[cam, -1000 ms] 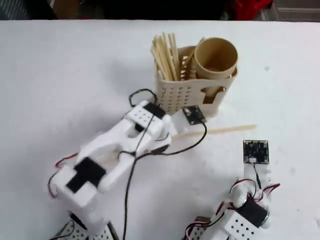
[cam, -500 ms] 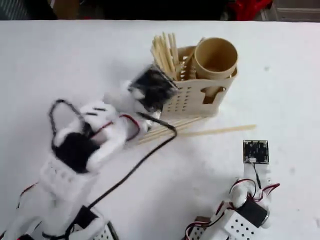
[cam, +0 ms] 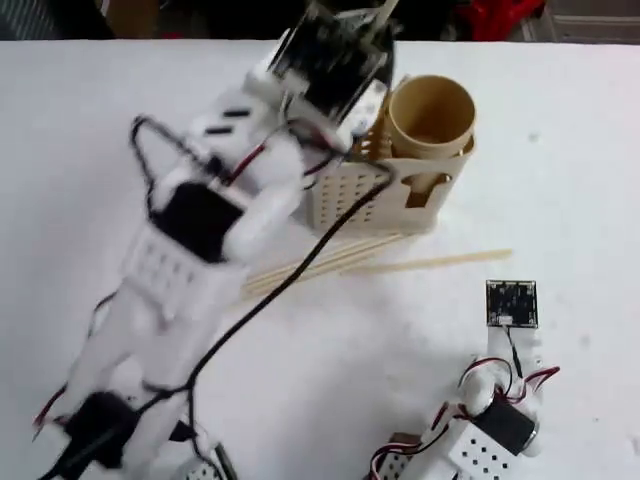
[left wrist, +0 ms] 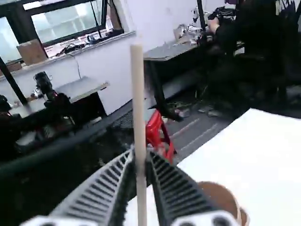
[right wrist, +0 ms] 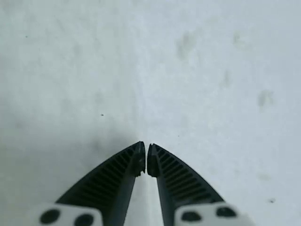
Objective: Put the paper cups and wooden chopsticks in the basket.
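Nearest, right gripper [right wrist: 145, 157] with fingers clenched on nothing over the table [cam: 560, 180], loose wooden chopsticks [cam: 400, 262] lying just before the basket [cam: 370, 195], paper cup [cam: 432, 115] standing inside it, left gripper [left wrist: 140, 165] raised above the basket, fingers grasping a single chopstick [left wrist: 137, 103].

My left arm [cam: 200, 230] hangs over the basket [cam: 400, 195] near the table's [cam: 90, 130] far edge, a paper cup [cam: 432, 115] standing inside. Loose wooden chopsticks [cam: 330, 262] lie just before the basket; my right arm [cam: 495, 425] sits at the near edge.
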`<action>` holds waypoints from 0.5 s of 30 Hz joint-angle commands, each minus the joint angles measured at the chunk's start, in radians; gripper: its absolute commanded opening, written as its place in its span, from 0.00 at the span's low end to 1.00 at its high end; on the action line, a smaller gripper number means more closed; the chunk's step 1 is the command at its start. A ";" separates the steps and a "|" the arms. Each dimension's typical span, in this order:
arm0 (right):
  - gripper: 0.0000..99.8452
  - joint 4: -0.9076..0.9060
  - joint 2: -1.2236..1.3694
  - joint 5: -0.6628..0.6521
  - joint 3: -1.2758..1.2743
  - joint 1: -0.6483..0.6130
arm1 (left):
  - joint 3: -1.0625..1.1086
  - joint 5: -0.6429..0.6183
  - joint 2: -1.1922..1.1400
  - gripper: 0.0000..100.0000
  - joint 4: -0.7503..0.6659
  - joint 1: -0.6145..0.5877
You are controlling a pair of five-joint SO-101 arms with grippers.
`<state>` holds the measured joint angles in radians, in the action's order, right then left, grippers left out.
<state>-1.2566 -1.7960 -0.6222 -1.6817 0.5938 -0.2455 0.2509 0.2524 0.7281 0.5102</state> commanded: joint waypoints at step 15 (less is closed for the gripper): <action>0.02 0.010 -0.001 0.000 -0.009 0.008 | -0.241 -0.109 -0.242 0.08 0.084 0.005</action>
<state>-1.2566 -1.7960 -0.6222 -1.6817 0.5938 -0.4450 0.1527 0.0054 0.7818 0.5102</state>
